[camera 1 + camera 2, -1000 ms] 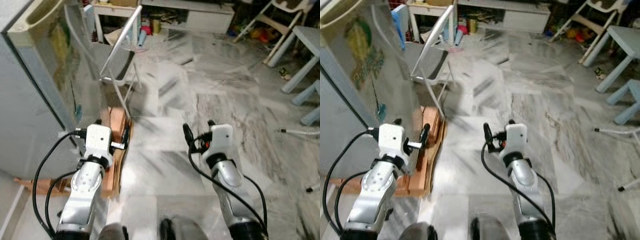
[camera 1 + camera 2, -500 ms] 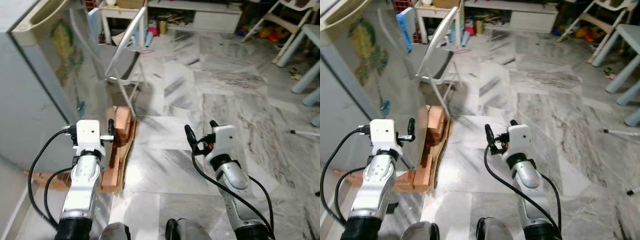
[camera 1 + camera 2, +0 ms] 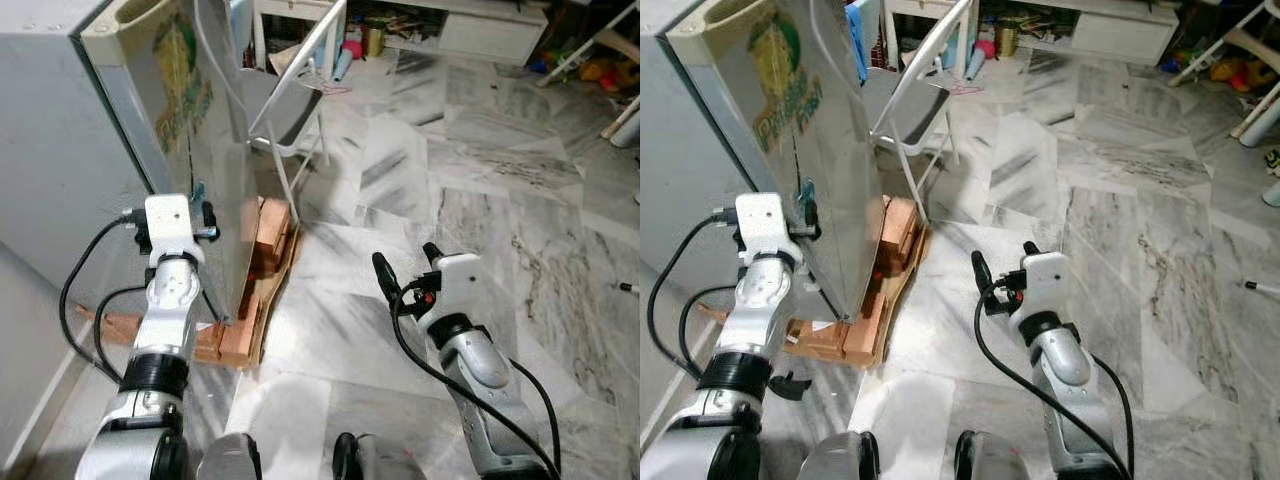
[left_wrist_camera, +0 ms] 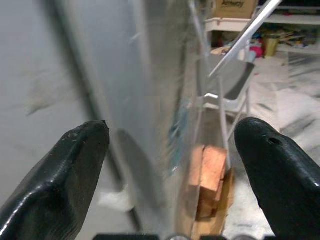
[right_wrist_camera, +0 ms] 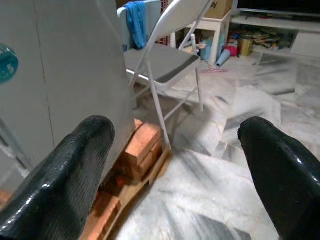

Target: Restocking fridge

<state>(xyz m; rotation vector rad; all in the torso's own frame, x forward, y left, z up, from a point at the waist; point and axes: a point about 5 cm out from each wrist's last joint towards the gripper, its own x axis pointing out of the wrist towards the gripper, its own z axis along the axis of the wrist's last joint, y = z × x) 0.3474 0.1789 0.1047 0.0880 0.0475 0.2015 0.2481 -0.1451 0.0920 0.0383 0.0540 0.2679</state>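
The fridge (image 3: 150, 100) stands at the robot's left on bricks (image 3: 268, 232) and a wooden pallet (image 3: 245, 335), its door shut. The left gripper (image 4: 175, 150) is raised at the door's edge, fingers (image 4: 65, 170) spread wide. The right gripper (image 5: 175, 150) hangs over the marble floor (image 3: 450, 180), fingers (image 5: 270, 155) also wide apart. A folding chair (image 3: 290, 90) stands just behind the fridge.

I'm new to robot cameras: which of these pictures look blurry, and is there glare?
Left wrist view: the fridge is smeared, the black fingers soft. Right wrist view: sharper, the folding chair crisp. Eye views: the marble floor looks streaked, with pale sheen.
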